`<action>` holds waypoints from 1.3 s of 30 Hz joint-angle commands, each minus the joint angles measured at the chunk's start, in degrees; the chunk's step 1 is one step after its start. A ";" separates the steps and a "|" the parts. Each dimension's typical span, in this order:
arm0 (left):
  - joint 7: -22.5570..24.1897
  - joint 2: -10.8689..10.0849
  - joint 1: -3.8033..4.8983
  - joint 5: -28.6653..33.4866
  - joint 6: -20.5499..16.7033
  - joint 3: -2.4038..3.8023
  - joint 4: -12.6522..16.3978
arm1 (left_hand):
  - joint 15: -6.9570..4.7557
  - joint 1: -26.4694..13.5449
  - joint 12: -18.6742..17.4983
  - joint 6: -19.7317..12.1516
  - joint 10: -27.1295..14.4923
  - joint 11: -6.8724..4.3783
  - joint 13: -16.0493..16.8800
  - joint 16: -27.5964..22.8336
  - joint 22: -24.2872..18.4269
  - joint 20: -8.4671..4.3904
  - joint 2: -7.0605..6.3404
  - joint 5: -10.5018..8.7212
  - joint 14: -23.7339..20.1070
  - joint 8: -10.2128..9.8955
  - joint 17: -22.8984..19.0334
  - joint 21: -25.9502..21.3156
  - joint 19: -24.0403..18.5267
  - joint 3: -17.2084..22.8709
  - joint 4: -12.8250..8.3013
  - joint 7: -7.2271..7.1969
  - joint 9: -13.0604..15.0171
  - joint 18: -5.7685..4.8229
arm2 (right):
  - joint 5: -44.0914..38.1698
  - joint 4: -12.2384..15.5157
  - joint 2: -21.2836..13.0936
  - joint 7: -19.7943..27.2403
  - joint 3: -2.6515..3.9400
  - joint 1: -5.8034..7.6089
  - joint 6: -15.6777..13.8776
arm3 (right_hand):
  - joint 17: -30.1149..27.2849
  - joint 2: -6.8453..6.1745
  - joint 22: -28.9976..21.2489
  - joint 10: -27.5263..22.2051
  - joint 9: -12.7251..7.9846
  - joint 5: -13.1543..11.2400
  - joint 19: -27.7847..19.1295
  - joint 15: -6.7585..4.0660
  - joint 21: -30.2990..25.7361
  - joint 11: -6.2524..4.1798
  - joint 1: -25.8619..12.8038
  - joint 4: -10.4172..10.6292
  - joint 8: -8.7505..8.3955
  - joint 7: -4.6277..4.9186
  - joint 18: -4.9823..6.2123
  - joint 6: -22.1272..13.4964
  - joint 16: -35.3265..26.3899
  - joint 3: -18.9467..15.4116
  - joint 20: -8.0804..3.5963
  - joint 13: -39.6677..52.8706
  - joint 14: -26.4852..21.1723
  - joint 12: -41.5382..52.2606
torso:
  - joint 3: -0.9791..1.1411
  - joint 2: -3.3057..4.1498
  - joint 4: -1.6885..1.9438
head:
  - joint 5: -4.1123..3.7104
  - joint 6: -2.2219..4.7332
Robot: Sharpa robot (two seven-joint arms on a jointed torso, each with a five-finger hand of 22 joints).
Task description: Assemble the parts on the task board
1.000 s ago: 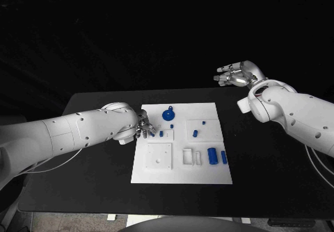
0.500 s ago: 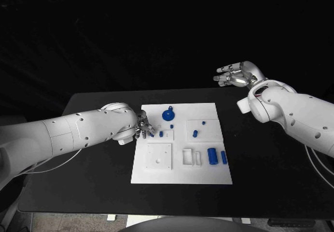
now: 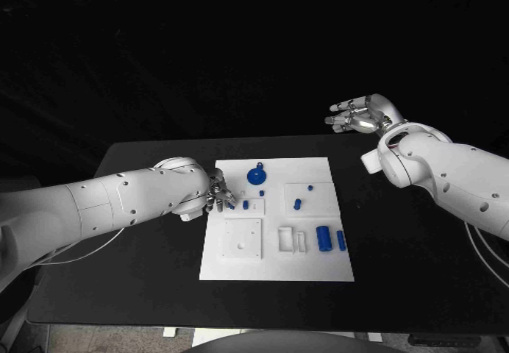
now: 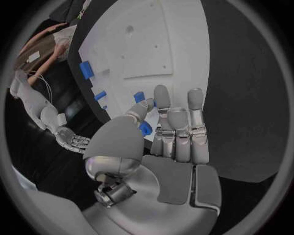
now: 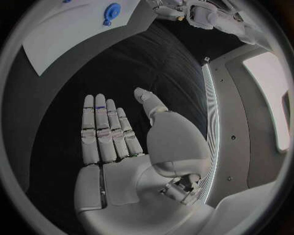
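The white task board (image 3: 278, 265) lies mid-table. On it are a round blue disc part (image 3: 257, 175), a small blue part (image 3: 298, 201), and a blue cylinder (image 3: 324, 238) with a slimmer blue part (image 3: 341, 238) beside it. My left hand (image 3: 218, 195) rests at the board's left edge, its fingertips by two small blue parts (image 3: 246, 204). In the left wrist view my left hand (image 4: 174, 132) has its thumb close to its fingers, with a small blue part (image 4: 145, 129) between them; I cannot tell whether it is pinched. My right hand (image 3: 360, 114) hangs open beyond the table's far right, palm flat (image 5: 113, 142).
A raised white square block (image 3: 243, 237) and a white bracket (image 3: 292, 238) stand on the board's near half. Bare black table lies around the board on all sides. In the right wrist view the board (image 5: 61, 39) and the blue disc (image 5: 112, 10) are far from that hand.
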 commanded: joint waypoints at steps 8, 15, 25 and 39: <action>0.31 0.09 -0.09 -1.24 0.37 -0.04 -0.14 | -0.19 0.11 0.20 4.44 2.57 -0.57 -0.05 -0.28 1.06 -0.13 0.37 0.17 0.23 0.21 0.13 0.27 0.09 4.95 -5.25 -4.21 0.05 -0.26 | -0.08 0.05 0.00 0.41 0.04 -0.03 0.75 | -0.06 -0.11 -0.08 -0.42 -0.04 0.30 -0.34 -0.07 -0.13 -0.01 -0.28 0.05 -0.19 -0.06 0.15 -0.27 -0.15 0.24 0.03 -0.09 -0.34 0.18 | 0.02 0.03 -0.02 | -0.01 -0.05; 0.56 0.29 -0.09 -0.93 0.67 -0.04 0.11 | -0.18 -0.36 0.53 4.95 2.61 -0.63 0.03 -0.32 1.00 -0.09 -0.06 0.15 0.38 0.28 0.29 0.20 0.16 4.51 -4.86 -4.43 -0.12 -0.32 | -0.09 0.07 -0.02 0.34 0.04 -0.03 0.91 | -0.06 -0.11 -0.08 -0.42 -0.04 0.30 -0.34 -0.07 -0.13 -0.01 -0.28 0.05 -0.19 -0.06 0.15 -0.27 -0.15 0.24 0.03 -0.09 -0.34 0.18 | 0.04 0.02 -0.03 | -0.12 -0.19; 0.54 0.42 -0.09 -0.79 1.52 -0.04 0.30 | -0.17 -0.19 0.84 5.57 2.64 -0.64 -0.04 -0.42 0.99 -0.06 -0.64 -0.11 0.55 0.13 0.59 -0.03 0.33 4.08 -4.20 -4.57 -0.59 -0.38 | -0.10 0.10 -0.07 0.33 0.04 -0.03 0.95 | -0.06 -0.11 -0.08 -0.42 -0.04 0.30 -0.34 -0.07 -0.13 -0.01 -0.28 0.05 -0.19 -0.06 0.15 -0.27 -0.15 0.24 0.03 -0.09 -0.34 0.18 | 0.04 0.01 0.01 | -0.22 -0.33; 0.54 0.61 -0.09 -0.78 1.97 -0.04 -0.04 | -0.15 -0.04 1.01 5.67 2.65 -0.64 -0.39 -0.88 0.95 -0.02 -1.90 -1.15 0.73 -0.20 1.13 -0.77 0.67 3.16 -1.81 -4.69 -2.62 -0.54 | -0.10 0.11 -0.08 0.36 0.04 -0.03 0.89 | -0.06 -0.12 -0.09 -0.45 -0.04 0.37 -0.39 -0.06 -0.13 0.00 -0.33 0.14 -0.20 -0.04 0.15 -0.36 -0.14 0.27 0.04 -0.09 -0.37 0.18 | 0.03 0.00 -0.02 | -0.28 -0.29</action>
